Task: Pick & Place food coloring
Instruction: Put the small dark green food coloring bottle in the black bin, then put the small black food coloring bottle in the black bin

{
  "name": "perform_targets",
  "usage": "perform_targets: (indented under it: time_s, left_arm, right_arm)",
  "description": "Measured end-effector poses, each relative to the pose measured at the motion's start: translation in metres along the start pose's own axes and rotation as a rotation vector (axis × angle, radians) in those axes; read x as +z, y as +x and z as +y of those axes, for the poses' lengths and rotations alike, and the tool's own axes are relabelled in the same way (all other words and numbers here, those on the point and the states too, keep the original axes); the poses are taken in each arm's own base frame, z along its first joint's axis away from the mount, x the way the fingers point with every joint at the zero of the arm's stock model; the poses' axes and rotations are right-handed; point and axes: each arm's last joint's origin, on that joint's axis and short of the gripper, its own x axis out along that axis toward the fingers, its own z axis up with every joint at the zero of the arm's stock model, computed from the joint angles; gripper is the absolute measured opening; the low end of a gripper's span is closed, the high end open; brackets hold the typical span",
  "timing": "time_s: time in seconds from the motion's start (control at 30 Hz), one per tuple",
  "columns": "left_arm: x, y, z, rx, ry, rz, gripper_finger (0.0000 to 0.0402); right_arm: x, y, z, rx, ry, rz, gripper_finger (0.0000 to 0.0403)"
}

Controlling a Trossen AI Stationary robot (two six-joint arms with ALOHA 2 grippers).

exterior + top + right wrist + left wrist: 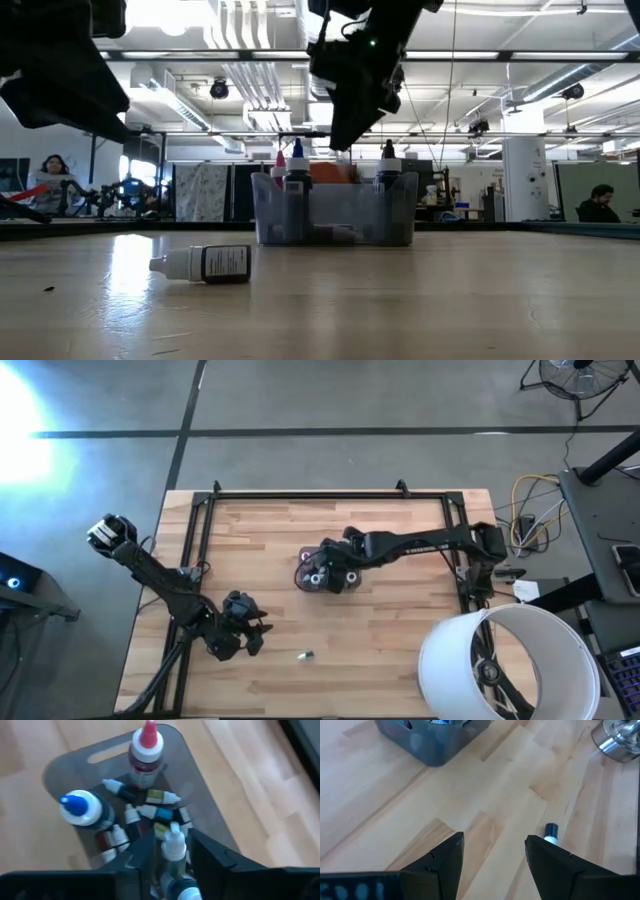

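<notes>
A small grey tray (301,574) sits mid-table and holds several food coloring bottles: three stand upright, with red (148,737), blue (76,806) and dark (388,152) caps, and tiny ones lie on its floor (150,797). My right gripper (172,834) hangs over the tray (340,215), opening to let go of a white-capped bottle (174,845). One more bottle (305,655) lies on its side on the wood near the front edge (205,264). My left gripper (494,840) is open, just left of that bottle (551,832) and above the table. My right gripper is letting go of the white-capped bottle, its two fingers parting around it. The fingers come from above, pointing down into the tray. The bottle is tipped on its side. Its lower end is hidden by the fingers.
Black rails (300,493) frame the table's far, left and right sides. A large white cylinder (505,660) stands at the near right corner. A metal post (617,737) shows beyond the loose bottle. Bare wood (380,650) lies around the tray. People sit in the room behind (50,175).
</notes>
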Motion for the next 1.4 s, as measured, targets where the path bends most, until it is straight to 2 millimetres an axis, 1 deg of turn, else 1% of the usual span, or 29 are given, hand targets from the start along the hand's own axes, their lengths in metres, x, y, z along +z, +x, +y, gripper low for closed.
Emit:
perform_targets:
  time_s: [0.07, 0.17, 0.3, 0.4, 0.53, 0.6, 0.7, 0.77, 0.87, 1.1, 1.27, 1.4]
  left_arm:
    - [0.001, 0.001, -0.001, -0.006, -0.011, -0.006, 0.0188]
    - [0.003, 0.002, -0.004, -0.036, 0.008, -0.007, 0.0188]
    - [0.004, 0.007, -0.012, -0.112, 0.133, 0.011, 0.0188]
    - [0.004, 0.018, -0.019, -0.165, 0.191, 0.027, 0.0188]
    - [-0.001, 0.044, -0.024, -0.196, 0.211, 0.126, 0.0188]
    - [-0.006, 0.055, -0.031, -0.216, 0.245, 0.169, 0.0188]
    - [-0.013, 0.068, -0.047, -0.231, 0.342, 0.197, 0.0188]
    - [-0.017, 0.075, -0.057, -0.245, 0.39, 0.214, 0.0188]
    - [-0.023, 0.085, -0.069, -0.243, 0.419, 0.225, 0.0188]
    - [-0.032, 0.105, -0.077, -0.166, 0.425, 0.202, 0.0188]
    - [-0.035, 0.111, -0.077, -0.137, 0.429, 0.221, 0.0186]
    - [-0.033, 0.115, -0.075, -0.12, 0.422, 0.224, 0.0163]
  right_arm:
    - [0.002, -0.001, -0.002, 0.022, -0.005, -0.004, 0.0136]
    - [0.002, -0.005, 0.002, 0.03, -0.045, -0.014, 0.0175]
    - [0.002, -0.026, 0.011, 0.058, -0.098, -0.06, 0.0216]
    - [-0.009, -0.04, 0.025, 0.068, -0.149, -0.049, 0.0236]
    - [-0.031, -0.052, 0.045, 0.012, -0.192, 0.008, 0.0253]
    - [-0.041, -0.057, 0.054, -0.001, -0.204, 0.027, 0.026]
    - [-0.057, -0.06, 0.068, -0.003, -0.213, 0.046, 0.0267]
    - [-0.067, -0.059, 0.074, -0.01, -0.197, 0.054, 0.0269]
    - [-0.079, -0.056, 0.078, -0.033, -0.169, 0.067, 0.0269]
    - [-0.103, -0.05, 0.086, -0.103, -0.114, 0.057, 0.0261]
    - [-0.109, -0.051, 0.089, -0.122, -0.11, 0.036, 0.026]
    - [-0.11, -0.052, 0.09, -0.122, -0.108, 0.034, 0.0257]
